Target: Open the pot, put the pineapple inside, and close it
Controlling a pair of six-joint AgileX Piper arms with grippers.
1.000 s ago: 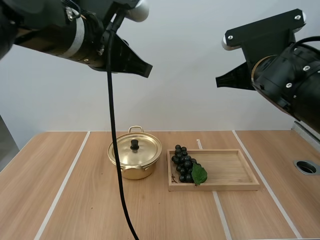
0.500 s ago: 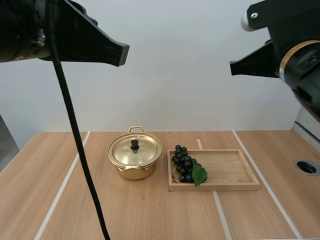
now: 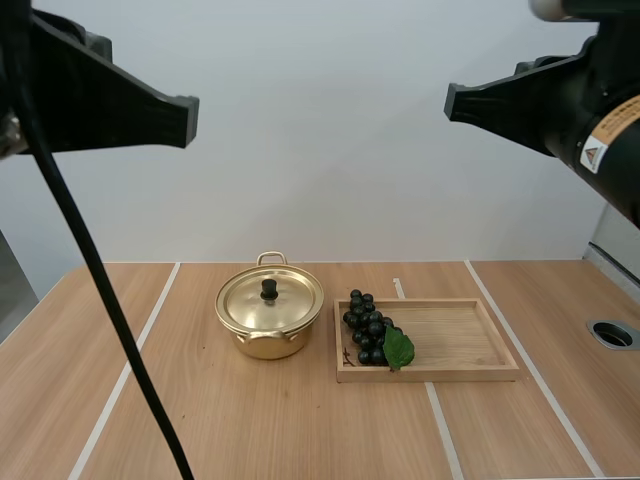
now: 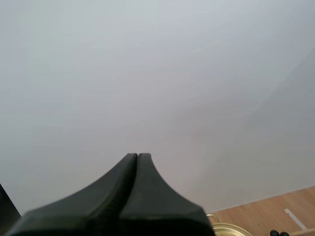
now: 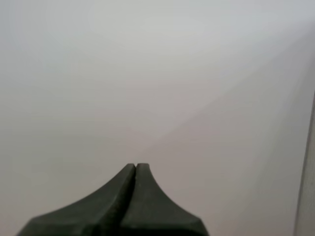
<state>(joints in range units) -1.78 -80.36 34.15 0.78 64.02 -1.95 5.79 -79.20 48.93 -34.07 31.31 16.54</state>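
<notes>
Left gripper (image 4: 137, 156), right gripper (image 5: 135, 166): fingers closed together, empty. Gold pot (image 3: 268, 345) just left of wooden tray (image 3: 470, 345), lid (image 3: 295, 300) on: judged light, slick; pinch black knob (image 3: 269, 290). Grape bunch (image 3: 368, 330) at tray's left end: soft; grip gently.

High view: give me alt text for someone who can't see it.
A gold pot with its lid on sits on a wooden table, beside a wooden tray holding dark grapes at its pot-side end. The left gripper and right gripper hang high above, both shut.
</notes>
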